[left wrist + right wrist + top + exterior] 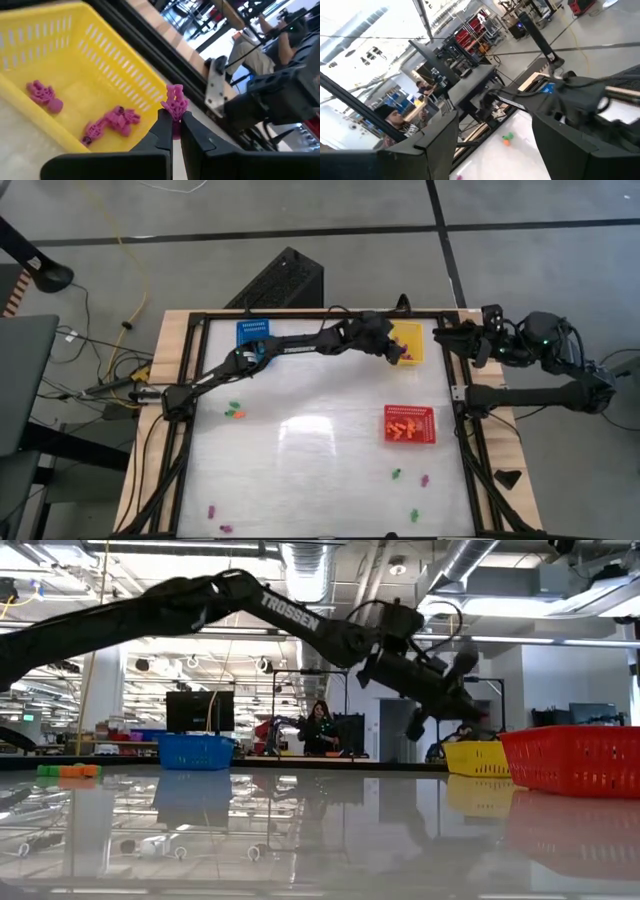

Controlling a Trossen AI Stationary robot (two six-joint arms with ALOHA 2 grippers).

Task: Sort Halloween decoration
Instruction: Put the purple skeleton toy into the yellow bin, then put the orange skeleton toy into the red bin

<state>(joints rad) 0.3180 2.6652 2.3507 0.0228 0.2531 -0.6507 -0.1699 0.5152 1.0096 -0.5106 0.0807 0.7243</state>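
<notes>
carrying a purple piece (pixel 175 100) over the yellow basket (pixel 115 75), pinched in the left gripper (pixel 173 122).

the left gripper's fingers are closed to a narrow gap on the lower end of the piece, and it hangs above the basket at the far right of the table (pixel 300 480). the piece looks light, rubbery and knobbly, so i judge it could twist or slip in a tip grip; a hold across its thicker middle seems safer. the yellow basket has three purple pieces in it already, the red basket (pixel 410 424) holds orange ones, and the blue basket (pixel 255 331) shows nothing i can make out. loose green, orange and purple bits lie scattered on the table. the right gripper (pixel 495 135) waits off the table's right edge, fingers spread wide and empty.
</notes>
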